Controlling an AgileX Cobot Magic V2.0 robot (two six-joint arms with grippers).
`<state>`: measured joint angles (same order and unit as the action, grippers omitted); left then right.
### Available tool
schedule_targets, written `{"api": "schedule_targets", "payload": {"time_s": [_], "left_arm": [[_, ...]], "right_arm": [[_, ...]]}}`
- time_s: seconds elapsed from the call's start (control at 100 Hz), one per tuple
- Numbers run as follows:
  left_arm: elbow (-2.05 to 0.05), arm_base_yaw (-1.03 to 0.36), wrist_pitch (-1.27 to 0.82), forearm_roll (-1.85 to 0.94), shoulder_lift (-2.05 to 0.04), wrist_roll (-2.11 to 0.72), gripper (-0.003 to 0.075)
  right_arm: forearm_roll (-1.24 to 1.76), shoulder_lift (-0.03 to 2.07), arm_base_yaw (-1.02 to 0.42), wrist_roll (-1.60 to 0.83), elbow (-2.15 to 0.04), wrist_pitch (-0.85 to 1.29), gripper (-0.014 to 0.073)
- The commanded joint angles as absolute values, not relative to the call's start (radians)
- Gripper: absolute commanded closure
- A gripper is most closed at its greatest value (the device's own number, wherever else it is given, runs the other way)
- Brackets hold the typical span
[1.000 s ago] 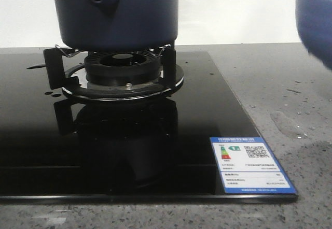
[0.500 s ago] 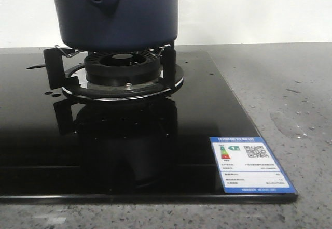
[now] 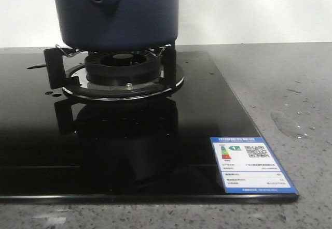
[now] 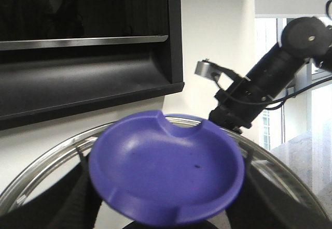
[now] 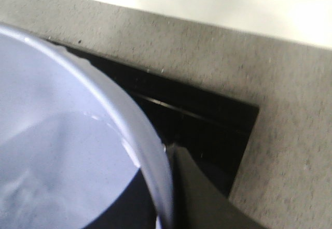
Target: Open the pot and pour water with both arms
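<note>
Front view gives me the pot [image 3: 116, 14] sitting on the burner [image 3: 123, 68] of the black stove top [image 3: 104, 141], toward the far left of the counter [image 3: 280, 79]; its rim is cut off above the frame, so I cannot confirm from here that it is open. My left wrist camera shows a lid [image 4: 166, 172], glass with a metal rim and a blue knob facing the lens, held up in front of a wall and a dark hood [image 4: 88, 47]; I judge it is lifted clear to leave the pot mouth free, though the claw itself is only a dark blur on both sides of the knob and I cannot tell how wide it stands. My right wrist camera looks into a pale blue bowl [image 5: 67, 151] with water [image 5: 52, 172] in it, over a corner of the stove; one dark finger [image 5: 199, 198] lies against the rim, so a grip seems likely, unconfirmed. Drops [image 3: 298, 130] wet the counter on the right. A label [image 3: 252, 165] marks the stove's near right corner.
</note>
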<state>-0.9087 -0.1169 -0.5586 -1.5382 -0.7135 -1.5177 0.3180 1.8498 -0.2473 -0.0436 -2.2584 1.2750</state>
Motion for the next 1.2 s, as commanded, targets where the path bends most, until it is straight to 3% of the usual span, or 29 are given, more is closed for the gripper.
{"api": "schedule_targets", "payload": {"time_s": [0.0,0.68,1.19], "left_arm": [[-0.942,-0.124,-0.536,-1.596,-0.709,-1.508,0.0498],[-0.942,-0.124,-0.481,-1.565,-0.709,-1.508,0.0498],[-0.942,-0.158,-0.428,-1.513,-0.709,-1.508,0.0498]], "right_arm": [[0.300,1.828,-0.265,-0.041,-2.326,1.228,0.0634],[-0.370,1.893,-0.531,0.000,-2.330,1.009,0.0634],[-0.658,1.915,-0.620,0.000,-2.330,0.963,0.0634]]}}
